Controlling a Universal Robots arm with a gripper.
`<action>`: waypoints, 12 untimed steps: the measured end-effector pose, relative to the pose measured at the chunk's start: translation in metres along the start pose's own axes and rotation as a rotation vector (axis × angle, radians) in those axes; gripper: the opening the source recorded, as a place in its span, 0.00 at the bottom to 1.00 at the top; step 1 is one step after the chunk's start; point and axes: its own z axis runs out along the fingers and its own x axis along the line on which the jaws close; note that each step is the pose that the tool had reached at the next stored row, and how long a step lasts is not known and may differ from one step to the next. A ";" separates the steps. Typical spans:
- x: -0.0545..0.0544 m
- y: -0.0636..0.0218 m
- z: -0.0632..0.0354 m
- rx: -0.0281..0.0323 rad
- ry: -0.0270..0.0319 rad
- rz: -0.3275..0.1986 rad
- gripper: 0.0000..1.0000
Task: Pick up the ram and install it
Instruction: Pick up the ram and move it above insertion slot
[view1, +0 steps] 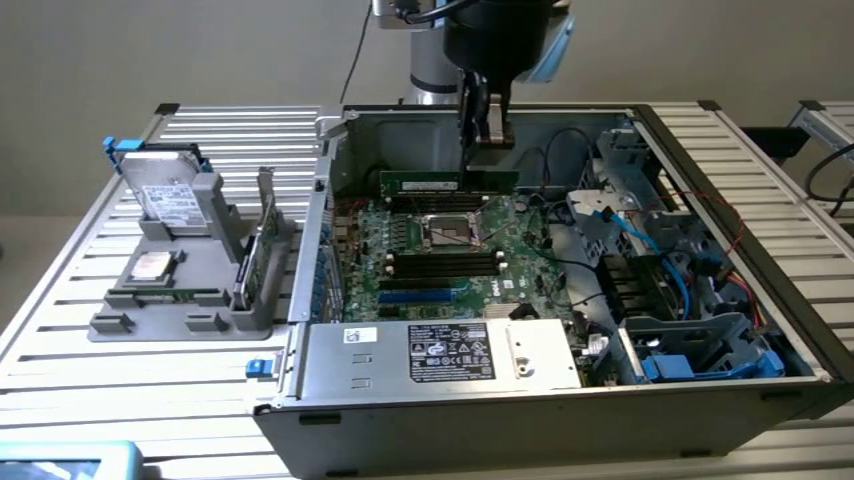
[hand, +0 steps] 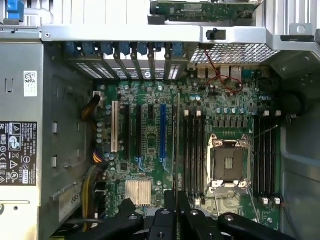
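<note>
Nearest in the exterior view is the open computer case (view1: 534, 420) on the slatted tabletop (view1: 54, 345), with the labelled power supply (view1: 441, 352) across its front edge. Beyond that lies the motherboard (view1: 400, 262), carrying a blue slot (view1: 414, 295), a bank of 4 black memory slots (view1: 447, 262) and then the bare processor socket (view1: 451, 232). All 4 slots look unfilled.

Above the board, toward the back wall of the case, hangs the ram (view1: 447, 183). The tool (view1: 481, 150) is clenched on its upper edge, so the stick is level with its long contact edge pointing down. It is clear of the board and touches nothing below.

The wrist view looks straight down the stick, so the ram (hand: 176, 145) shows as a thin edge running out from the tool (hand: 175, 212). That edge falls between the blue slot (hand: 162, 130) and the closest of the black memory slots (hand: 192, 150), just beside that bank and not yet over any 1 slot.

On the exterior view's left, outside the case, a grey fixture (view1: 187, 300) holds a hard drive (view1: 171, 195) and an upright green card (view1: 267, 230).

My judgement is that the pick-up is done. Lining the stick up over a slot and pressing it home are both left.
</note>
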 end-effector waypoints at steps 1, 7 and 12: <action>-0.003 -0.0014 0.0003 0.0000 0.0000 0.000 0.14; -0.015 -0.0030 0.0015 0.0000 0.0000 0.000 0.14; -0.023 -0.0030 0.0055 0.0000 -0.0001 0.000 0.14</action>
